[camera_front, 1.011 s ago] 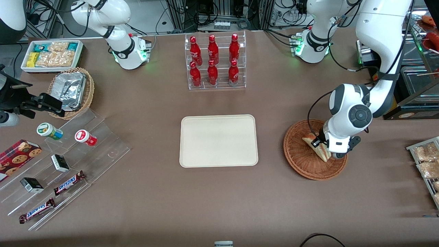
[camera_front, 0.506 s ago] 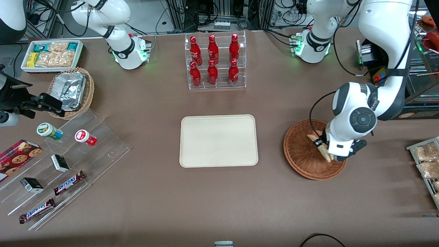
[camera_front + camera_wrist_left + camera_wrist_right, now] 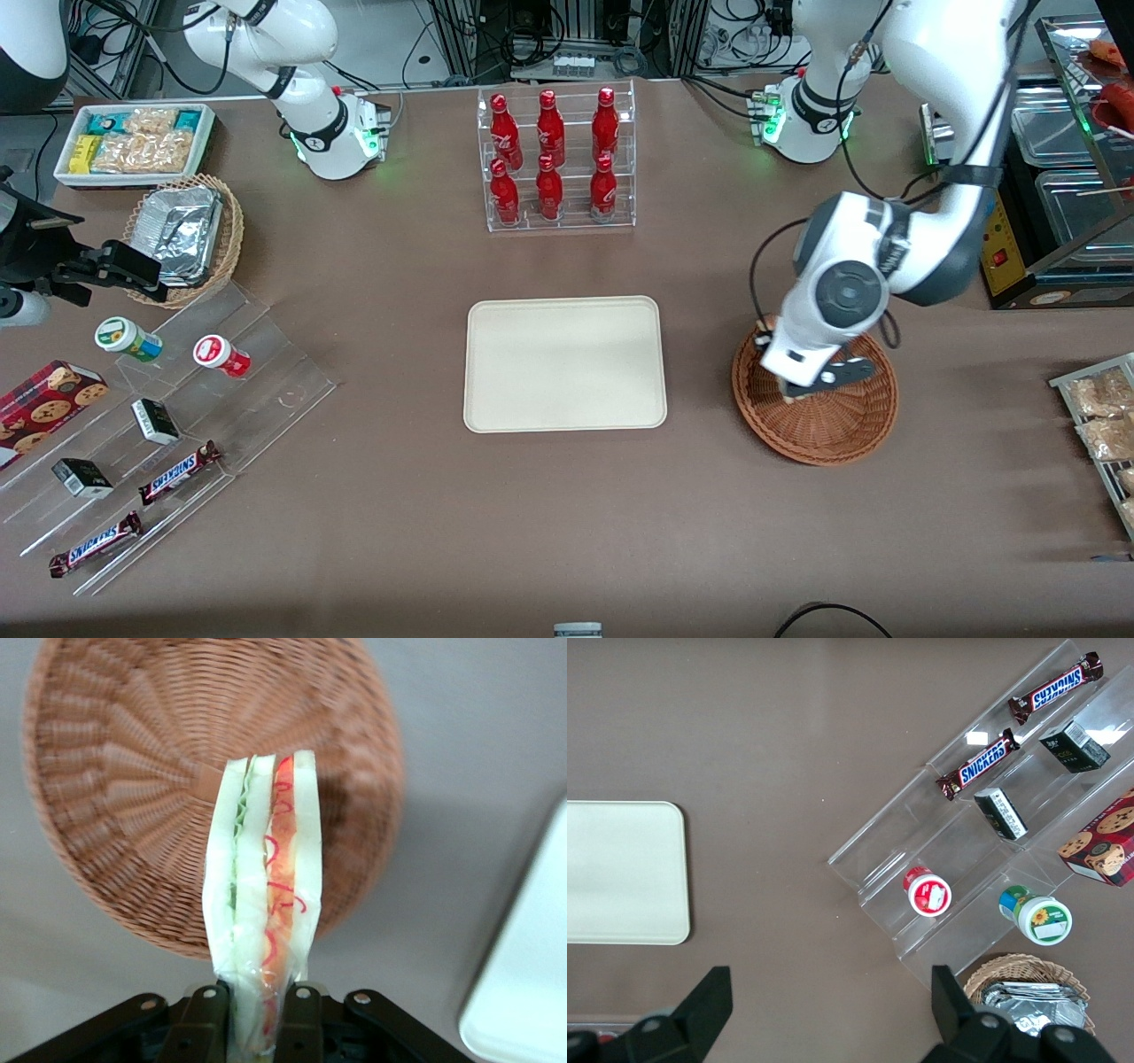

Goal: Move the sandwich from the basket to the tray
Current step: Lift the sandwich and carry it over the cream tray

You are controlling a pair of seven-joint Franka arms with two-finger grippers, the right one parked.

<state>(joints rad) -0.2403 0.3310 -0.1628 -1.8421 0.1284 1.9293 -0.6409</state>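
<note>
In the left wrist view my gripper (image 3: 255, 1028) is shut on the sandwich (image 3: 264, 895). It is a plastic-wrapped wedge of white bread with green and orange-red filling, and its edge faces the camera. It hangs clear above the reddish-brown wicker basket (image 3: 115, 797), which holds nothing else. A corner of the cream tray (image 3: 523, 992) shows beside the basket. In the front view the gripper (image 3: 797, 385) is above the part of the basket (image 3: 824, 434) nearest the tray (image 3: 564, 363), and the wrist hides the sandwich. The tray also shows in the right wrist view (image 3: 620, 873).
A clear rack of red bottles (image 3: 556, 159) stands farther from the camera than the tray. Toward the parked arm's end are a stepped acrylic shelf with snacks (image 3: 177, 399), a small wicker basket with a foil container (image 3: 186, 235) and a white snack bin (image 3: 133, 142). A wire rack of packets (image 3: 1103, 416) is at the working arm's end.
My gripper has lifted the sandwich out of the basket and moved toward the tray. The wrist has turned and the basket now holds nothing.
</note>
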